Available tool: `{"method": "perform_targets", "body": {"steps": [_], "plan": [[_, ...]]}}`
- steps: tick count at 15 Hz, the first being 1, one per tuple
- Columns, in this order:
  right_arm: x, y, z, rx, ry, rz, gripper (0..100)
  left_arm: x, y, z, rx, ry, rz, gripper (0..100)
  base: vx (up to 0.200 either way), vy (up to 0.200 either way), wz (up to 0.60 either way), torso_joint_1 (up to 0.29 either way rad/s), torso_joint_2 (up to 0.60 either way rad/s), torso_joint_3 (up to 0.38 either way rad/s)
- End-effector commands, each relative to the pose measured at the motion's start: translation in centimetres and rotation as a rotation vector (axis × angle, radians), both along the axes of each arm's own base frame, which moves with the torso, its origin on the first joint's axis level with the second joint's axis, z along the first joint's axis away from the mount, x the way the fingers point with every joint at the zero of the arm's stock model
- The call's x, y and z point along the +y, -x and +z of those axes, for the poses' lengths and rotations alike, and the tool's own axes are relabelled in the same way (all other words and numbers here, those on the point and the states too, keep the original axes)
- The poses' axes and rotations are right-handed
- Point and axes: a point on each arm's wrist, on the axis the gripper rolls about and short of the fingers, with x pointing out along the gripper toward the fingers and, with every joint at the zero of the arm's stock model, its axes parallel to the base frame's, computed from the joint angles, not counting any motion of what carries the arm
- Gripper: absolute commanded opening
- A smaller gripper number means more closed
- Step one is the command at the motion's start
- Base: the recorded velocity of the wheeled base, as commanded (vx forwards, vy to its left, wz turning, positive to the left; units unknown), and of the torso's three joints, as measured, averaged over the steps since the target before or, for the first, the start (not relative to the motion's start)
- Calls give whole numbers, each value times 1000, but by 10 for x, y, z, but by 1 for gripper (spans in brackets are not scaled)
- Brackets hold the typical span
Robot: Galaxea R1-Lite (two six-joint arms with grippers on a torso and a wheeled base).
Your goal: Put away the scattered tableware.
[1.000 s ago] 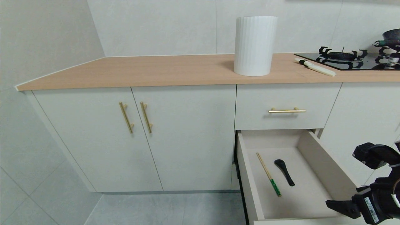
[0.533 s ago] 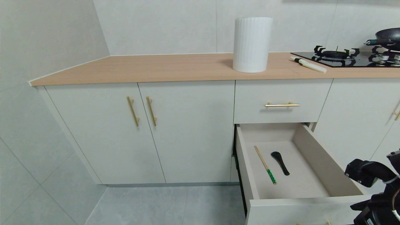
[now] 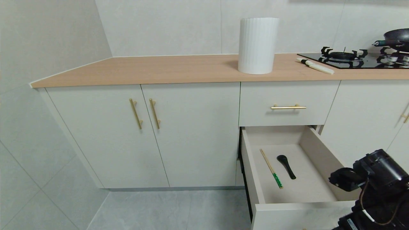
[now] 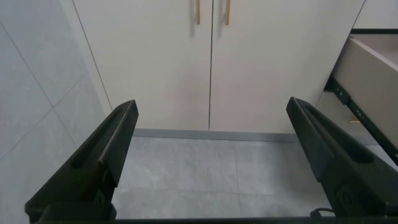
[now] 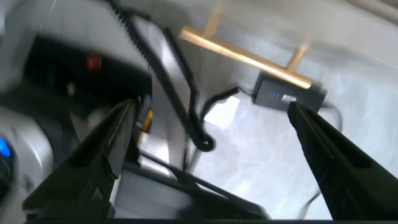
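Your right arm (image 3: 383,204) sits low at the right edge of the head view, with its black wrist (image 3: 381,167) bent so the gripper points nearly straight down. Your right gripper (image 5: 210,107) has its jaws spread wide apart. Your left gripper (image 4: 211,109) points forward and slightly down, its jaws spread just as wide, and the two dark fingers (image 4: 102,158) are straight.
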Motion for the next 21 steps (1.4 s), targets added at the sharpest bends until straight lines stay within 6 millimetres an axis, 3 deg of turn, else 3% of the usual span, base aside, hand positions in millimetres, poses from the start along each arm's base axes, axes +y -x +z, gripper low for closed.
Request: {"method": "perform_targets", "body": {"steps": [1,5,11,15,21], "plan": [[8,-16,-8,28,38,-62,100,0,0,0,1,0,0,100,0,0,0,0,0,0],[20,-28,-13,36,47,-181,100,0,0,0,-1,0,0,100,0,0,0,0,0,0],[25,-45,-27,0,95,-233,100,0,0,0,1,0,0,100,0,0,0,0,0,0],[23,-55,-24,-61,66,-250,100,0,0,0,1,0,0,100,0,0,0,0,0,0],[28,-110,-28,-114,53,-275,100,0,0,0,1,0,0,100,0,0,0,0,0,0]]}}
